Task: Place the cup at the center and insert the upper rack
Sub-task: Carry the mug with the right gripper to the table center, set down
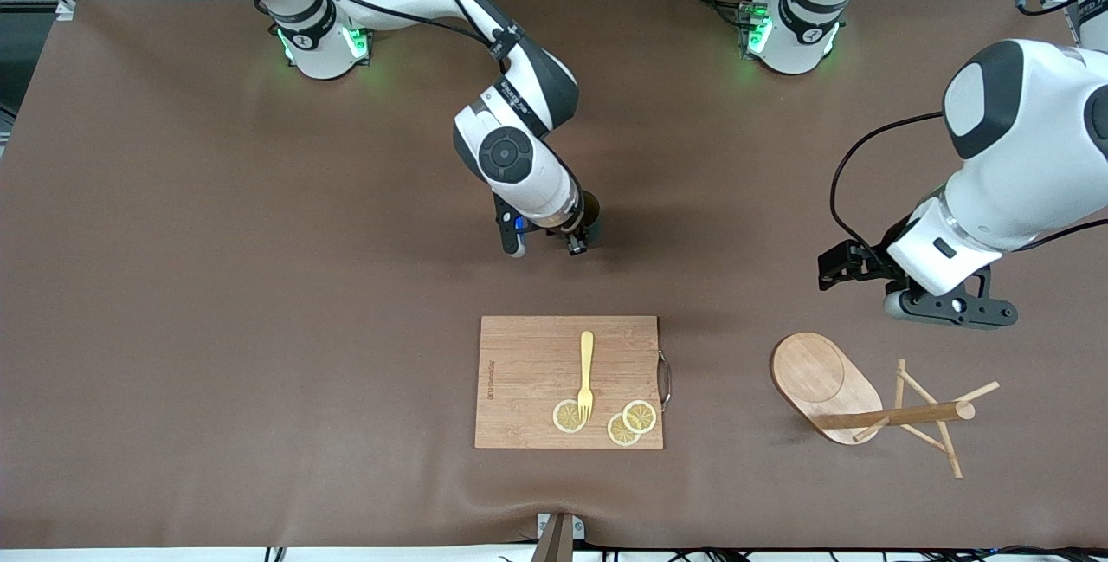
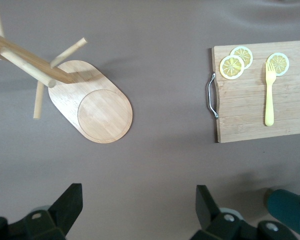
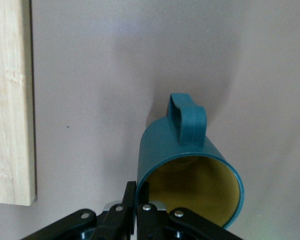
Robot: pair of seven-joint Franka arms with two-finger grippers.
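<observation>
The teal cup (image 3: 190,160) with its yellow inside hangs tilted low over the middle of the table, handle up. My right gripper (image 3: 141,192) is shut on its rim, one finger inside and one outside. From the front the cup (image 1: 593,211) is mostly hidden under the right wrist, with the right gripper (image 1: 578,242) beside it. The upper rack (image 1: 822,380) stands upright toward the left arm's end, base resting on the table. My left gripper (image 1: 952,313) hovers open and empty over bare table beside the rack's oval base (image 2: 102,107).
A wooden cutting board (image 1: 567,380) with a metal handle lies nearer the front camera than the cup. It carries a yellow fork (image 1: 586,371) and three lemon slices (image 1: 628,423). Brown cloth covers the table (image 1: 260,285).
</observation>
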